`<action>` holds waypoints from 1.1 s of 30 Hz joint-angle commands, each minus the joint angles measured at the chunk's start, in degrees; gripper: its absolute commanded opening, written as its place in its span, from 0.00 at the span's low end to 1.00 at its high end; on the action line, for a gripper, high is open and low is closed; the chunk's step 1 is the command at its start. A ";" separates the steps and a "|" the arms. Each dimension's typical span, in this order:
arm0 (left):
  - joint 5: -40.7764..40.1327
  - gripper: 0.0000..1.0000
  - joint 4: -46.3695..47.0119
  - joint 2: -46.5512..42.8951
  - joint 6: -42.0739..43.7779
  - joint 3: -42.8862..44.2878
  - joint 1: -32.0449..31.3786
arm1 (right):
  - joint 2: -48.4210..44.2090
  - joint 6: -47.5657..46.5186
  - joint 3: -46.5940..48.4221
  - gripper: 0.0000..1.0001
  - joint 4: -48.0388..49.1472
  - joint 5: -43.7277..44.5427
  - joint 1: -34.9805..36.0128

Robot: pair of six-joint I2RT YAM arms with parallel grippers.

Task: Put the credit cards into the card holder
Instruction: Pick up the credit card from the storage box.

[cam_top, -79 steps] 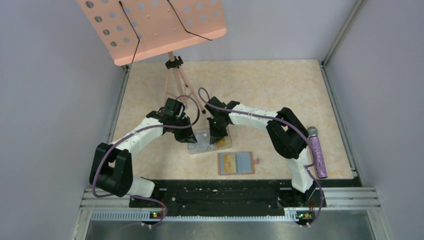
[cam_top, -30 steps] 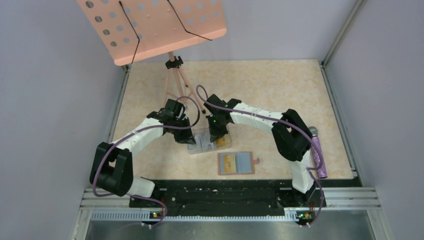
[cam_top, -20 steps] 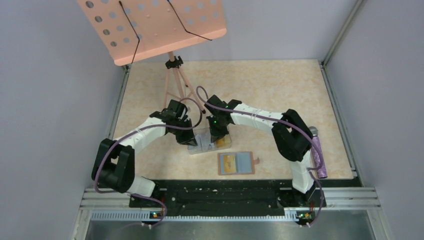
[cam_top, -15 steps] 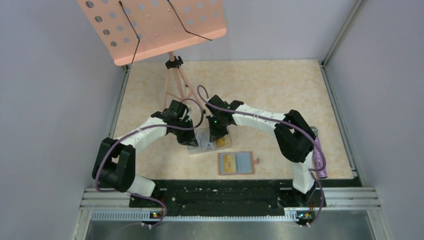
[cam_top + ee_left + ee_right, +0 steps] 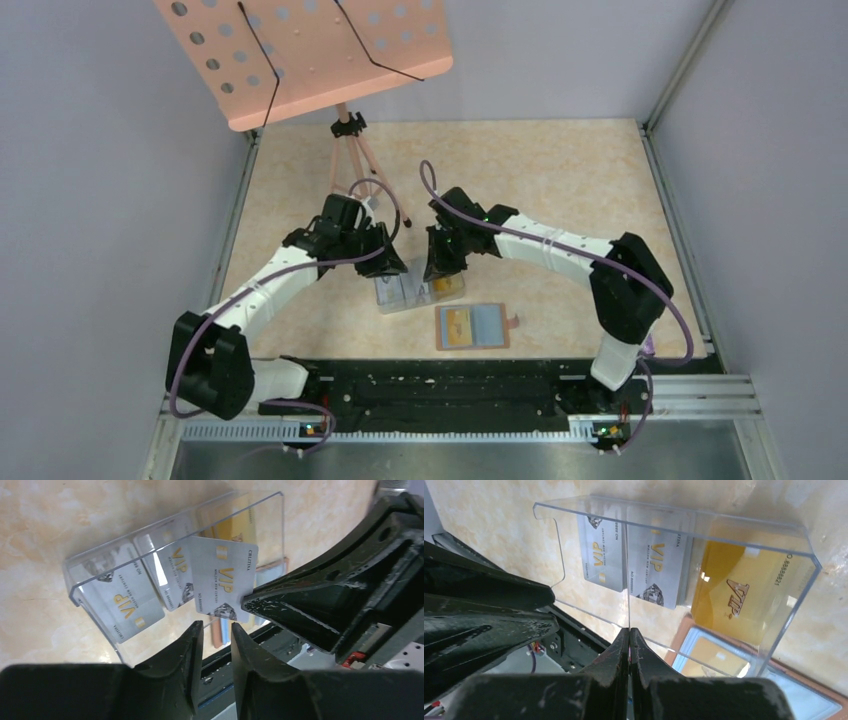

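Early in the job, judging by the layout. Already tucked into the left pocket of the card holder (image 5: 490, 326): one gold card (image 5: 458, 325). Holder itself spread open and flat on the table (image 5: 560, 180), just nearer the arm bases than the clear box (image 5: 400, 295). Held above that box, pinched tight in the right gripper (image 5: 629, 631): one silver card (image 5: 225, 577), gripped at a lower corner, face-on in the left wrist view and visible only as a thin edge from the right wrist. Just beside that card, the left gripper (image 5: 216, 647), slightly parted, with nothing between its fingers and, as far as can be told, no contact with the card. Still inside the box: two more silver cards (image 5: 600, 555) and a second gold card (image 5: 739, 597). Left to do, then: carrying the held card across to the holder, sliding it into a pocket, and repeating for the three in the box. Perhaps folding the holder shut afterwards as well, though not asked for in the task. Bluish right half of the holder seemingly bare from above, so probably room there. Off at the far side, a pink music stand (image 5: 300, 60), playing no part
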 commanded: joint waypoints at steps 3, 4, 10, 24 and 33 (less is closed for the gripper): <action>8.64 0.41 12.91 -3.76 -6.16 -4.43 1.17 | -7.76 2.06 -3.85 0.00 3.01 -4.21 -2.51; 10.04 0.43 15.58 -4.15 -7.35 -5.50 1.30 | -8.95 2.47 -4.79 0.00 3.90 -5.29 -3.19; 16.91 0.49 26.33 -5.20 -11.96 -9.44 1.37 | -16.31 5.81 -10.25 0.00 8.99 -12.11 -6.95; 27.33 0.44 46.37 -5.46 -21.23 -13.71 1.40 | -21.69 10.55 -14.08 0.00 14.18 -19.07 -8.28; 27.10 0.00 46.58 -7.98 -22.96 -15.77 1.41 | -22.10 10.81 -14.69 0.00 13.94 -18.13 -8.83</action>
